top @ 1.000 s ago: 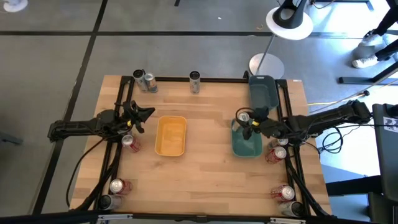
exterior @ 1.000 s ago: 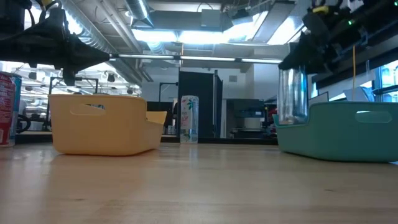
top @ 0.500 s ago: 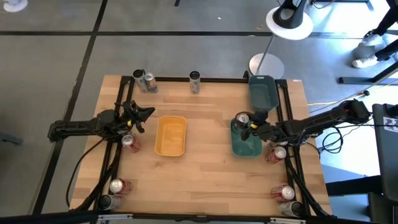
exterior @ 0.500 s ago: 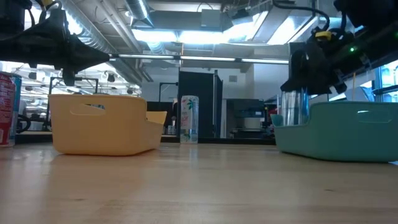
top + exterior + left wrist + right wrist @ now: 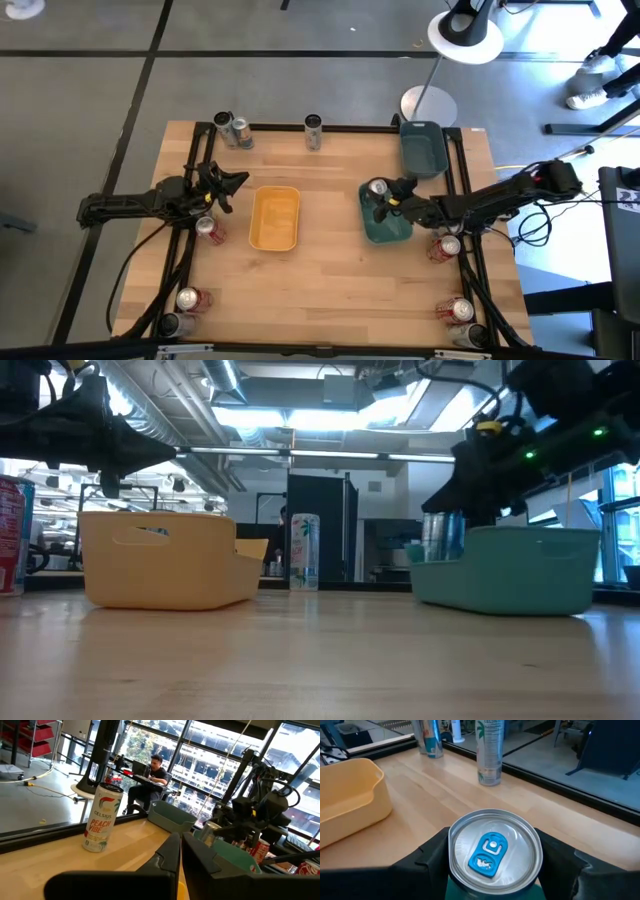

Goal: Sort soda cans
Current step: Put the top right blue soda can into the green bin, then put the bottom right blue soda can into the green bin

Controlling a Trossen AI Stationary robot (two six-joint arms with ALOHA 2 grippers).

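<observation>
My right gripper (image 5: 385, 198) is shut on a silver-teal soda can (image 5: 495, 851) with a silver top and a blue tab. The can stands upright at the left end of the teal tray (image 5: 510, 570), and the tray wall hides its lower part. My left gripper (image 5: 226, 186) hovers shut near the table's left edge, beside the yellow tray (image 5: 275, 218), touching nothing. Other cans stand along the table's edges: three at the far edge (image 5: 313, 130), red ones at the left (image 5: 208, 230) and right (image 5: 446, 246). My right gripper pinches the can between its two fingers, one finger (image 5: 432, 862) on each side of the upper wall (image 5: 443, 528) just under the rim. The fingers come from the table's right, slanting down. The can is upright; whether its base rests on the tray floor is hidden.
A second, darker teal tray (image 5: 423, 148) lies at the far right. More cans stand at the near left corner (image 5: 188, 298) and the near right corner (image 5: 460, 311). A tall can (image 5: 102, 824) stands at the far edge. A person (image 5: 155, 767) sits beyond the table.
My right gripper has moved down and toward the table's left with the can, lowering it into the teal tray's left end. The tray has slid leftward along the table with it, toward the yellow tray.
</observation>
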